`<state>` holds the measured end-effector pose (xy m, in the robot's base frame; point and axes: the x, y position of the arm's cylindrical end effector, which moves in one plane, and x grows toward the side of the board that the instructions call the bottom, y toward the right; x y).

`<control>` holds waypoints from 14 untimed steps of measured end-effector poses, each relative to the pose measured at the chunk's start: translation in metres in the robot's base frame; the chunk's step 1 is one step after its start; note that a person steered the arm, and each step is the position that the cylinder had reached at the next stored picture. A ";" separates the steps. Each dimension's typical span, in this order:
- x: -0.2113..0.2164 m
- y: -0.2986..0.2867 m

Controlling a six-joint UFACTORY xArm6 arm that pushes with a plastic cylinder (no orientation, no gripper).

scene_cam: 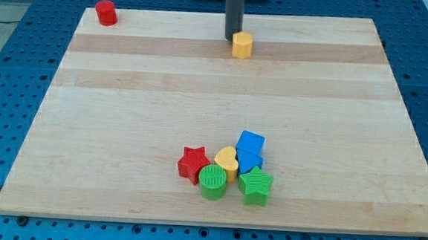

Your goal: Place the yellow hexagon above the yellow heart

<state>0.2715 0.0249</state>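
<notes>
Bright, even light is falling from above on the pale wooden board (126, 92); soft short shadows are lying under the blocks, and everything is staying sharp.

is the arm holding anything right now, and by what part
Nothing is held. My tip is a bare rod end resting against the yellow hexagon at its upper left side, for pushing only.
</notes>
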 end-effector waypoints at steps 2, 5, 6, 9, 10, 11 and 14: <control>0.056 0.036; 0.145 0.069; 0.168 0.060; 0.150 0.014; 0.150 -0.011; 0.150 -0.037; 0.173 -0.037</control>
<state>0.4446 -0.0123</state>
